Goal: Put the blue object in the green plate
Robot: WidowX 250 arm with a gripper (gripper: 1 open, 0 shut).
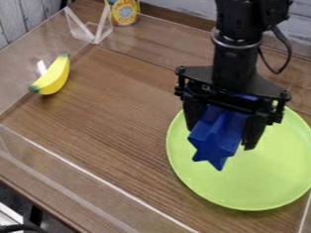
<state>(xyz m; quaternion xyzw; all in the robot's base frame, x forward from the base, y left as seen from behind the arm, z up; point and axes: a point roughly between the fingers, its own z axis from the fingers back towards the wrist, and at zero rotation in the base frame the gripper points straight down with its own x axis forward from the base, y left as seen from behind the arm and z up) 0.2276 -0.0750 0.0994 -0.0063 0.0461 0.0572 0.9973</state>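
Blue cloth (pixel 218 136) hangs at your gripper (pixel 225 119), over the green plate (pixel 261 172); you can't tell whether the fingers pinch it. Yellow banana (pixel 51 74) well apart, left side of view.

blue cloth-like lump (pixel 216 139), folded, irregular, over upper left part of green plate (pixel 254 177), plate round, lime, shallow rim, flat near bench's right edge
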